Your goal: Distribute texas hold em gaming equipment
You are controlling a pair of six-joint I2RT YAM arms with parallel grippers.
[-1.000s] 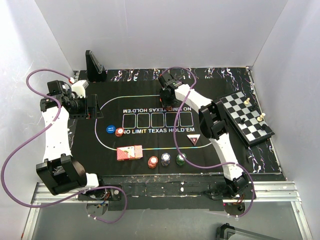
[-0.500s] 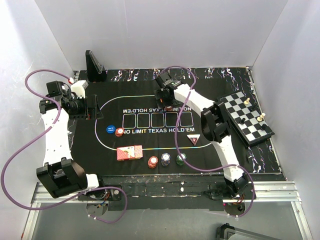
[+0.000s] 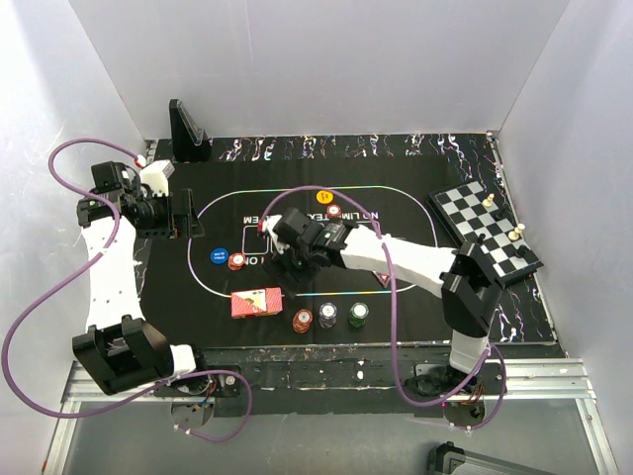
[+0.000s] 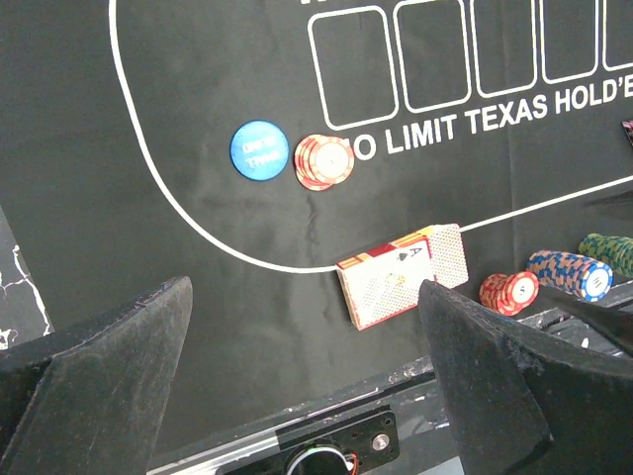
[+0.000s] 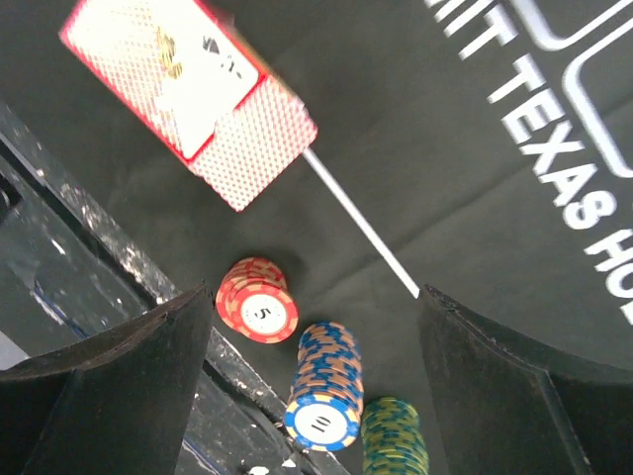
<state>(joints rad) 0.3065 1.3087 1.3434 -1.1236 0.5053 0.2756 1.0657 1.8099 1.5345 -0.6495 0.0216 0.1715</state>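
A red-backed deck of cards (image 3: 256,302) (image 4: 401,287) (image 5: 188,94) lies near the mat's front edge. Right of it stand three chip stacks: red (image 3: 303,320) (image 5: 257,312), blue (image 3: 327,316) (image 5: 324,391) and green (image 3: 357,315) (image 5: 396,440). A blue disc (image 3: 219,256) (image 4: 259,150) and a few red chips (image 3: 236,261) (image 4: 323,161) sit at the mat's left. An orange chip (image 3: 323,197) and a red chip (image 3: 335,210) lie at the far side. The triangular marker (image 3: 384,278) peeks from under the right arm. My right gripper (image 3: 282,247) (image 5: 315,297) hangs open and empty above the mat, short of the stacks. My left gripper (image 3: 183,213) (image 4: 305,292) is open and empty at the left edge.
A chessboard (image 3: 485,230) with pieces lies at the right. A black stand (image 3: 186,131) sits at the back left corner. The printed black mat (image 3: 297,203) covers the middle, and the table's metal front rail (image 4: 326,445) runs just past the stacks.
My right arm swung from the far middle of the mat back toward the near left while its jaws opened. The orange and red chips now show where it was. The left arm stayed put.
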